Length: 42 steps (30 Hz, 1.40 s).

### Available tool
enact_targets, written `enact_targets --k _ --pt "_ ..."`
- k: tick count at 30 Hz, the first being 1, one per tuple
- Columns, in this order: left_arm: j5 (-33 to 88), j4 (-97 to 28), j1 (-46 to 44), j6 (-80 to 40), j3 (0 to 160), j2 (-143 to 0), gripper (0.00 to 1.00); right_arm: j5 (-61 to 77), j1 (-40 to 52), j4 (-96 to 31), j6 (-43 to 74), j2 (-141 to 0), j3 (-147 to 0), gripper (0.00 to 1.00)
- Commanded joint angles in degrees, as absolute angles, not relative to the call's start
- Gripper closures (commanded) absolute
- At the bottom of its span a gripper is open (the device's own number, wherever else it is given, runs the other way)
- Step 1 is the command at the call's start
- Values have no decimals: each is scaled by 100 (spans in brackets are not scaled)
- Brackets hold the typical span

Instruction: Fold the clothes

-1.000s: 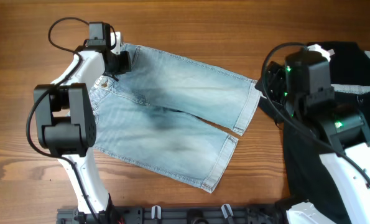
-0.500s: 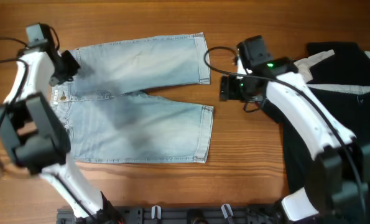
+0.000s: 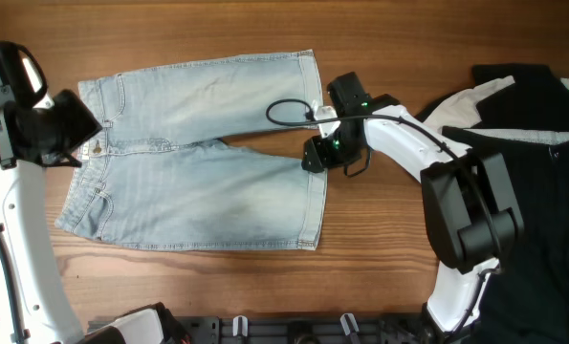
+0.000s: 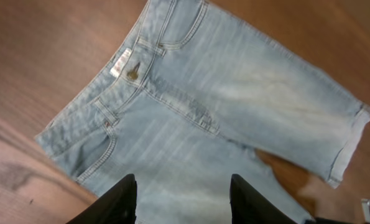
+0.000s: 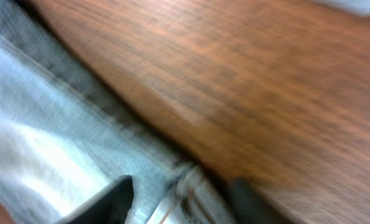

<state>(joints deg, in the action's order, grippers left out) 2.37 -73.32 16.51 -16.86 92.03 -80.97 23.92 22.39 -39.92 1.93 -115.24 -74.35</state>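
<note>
The pale blue denim shorts [image 3: 198, 162] lie flat on the wooden table, waistband to the left and both legs pointing right. In the left wrist view the shorts [image 4: 234, 106] lie below, with waistband and fly showing. My left gripper [image 3: 78, 129] hovers at the waistband's left edge; its fingers [image 4: 183, 199] are open and empty, above the cloth. My right gripper [image 3: 315, 155] is low at the hem of the near leg. Its fingers [image 5: 183, 196] stand apart over the hem of the shorts [image 5: 79, 143]; that view is blurred.
A larger black-and-white garment [image 3: 523, 143] lies crumpled at the right side of the table, under the right arm's base. Bare wooden table [image 3: 380, 248] lies between it and the shorts. A black rail [image 3: 294, 330] runs along the front edge.
The shorts went from lying diagonally to lying straight. My left gripper let go and drew back left from the waistband. My right gripper moved left and down to the near leg's hem.
</note>
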Motion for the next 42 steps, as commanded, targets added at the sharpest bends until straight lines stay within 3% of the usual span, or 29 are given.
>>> enact_targets --k 1,4,8,9,10,14,17,20,25,27,37,42 --pt "19 -7688 1629 -1686 9227 -8012 56 1780 2211 -4053 709 -11625 -7389 96" --pt "38 -8038 1629 -1719 9227 -7996 56 429 1876 -3999 1660 -11592 -7540 96" --pt "38 -8171 1629 -1721 9220 -7992 56 596 1103 -3636 1883 -11533 -7592 94" --pt "38 -8224 1629 -1721 9220 -7992 56 976 965 -3623 1505 -11507 -7592 72" --pt "38 -8333 1629 -1723 9220 -7966 58 1170 840 -3732 1415 -11365 -7592 64" --pt "-607 -8497 1632 -2213 9166 -7487 47 1175 764 -4298 1431 -10051 -7592 56" --pt "-604 -8409 1680 -2567 8691 -7116 38 1232 764 -4941 1806 -9041 -7590 37" --pt "-434 -7609 1723 -2987 7137 -7019 36 1295 764 -5557 2005 -8650 -7590 34" --pt "-132 -6112 2158 -3391 4904 -7314 47 1380 764 -5951 1938 -8678 -7413 36" --pt "-16 -5566 2655 -3389 4362 -7607 61 1385 764 -5920 1951 -8691 -7279 36" --pt "150 -3887 3103 -3046 3745 -8774 58 1542 786 -5470 1979 -8711 -6482 35" --pt "183 -3951 3103 -3044 3745 -8805 92 1669 786 -5223 2464 -8718 -5575 36"
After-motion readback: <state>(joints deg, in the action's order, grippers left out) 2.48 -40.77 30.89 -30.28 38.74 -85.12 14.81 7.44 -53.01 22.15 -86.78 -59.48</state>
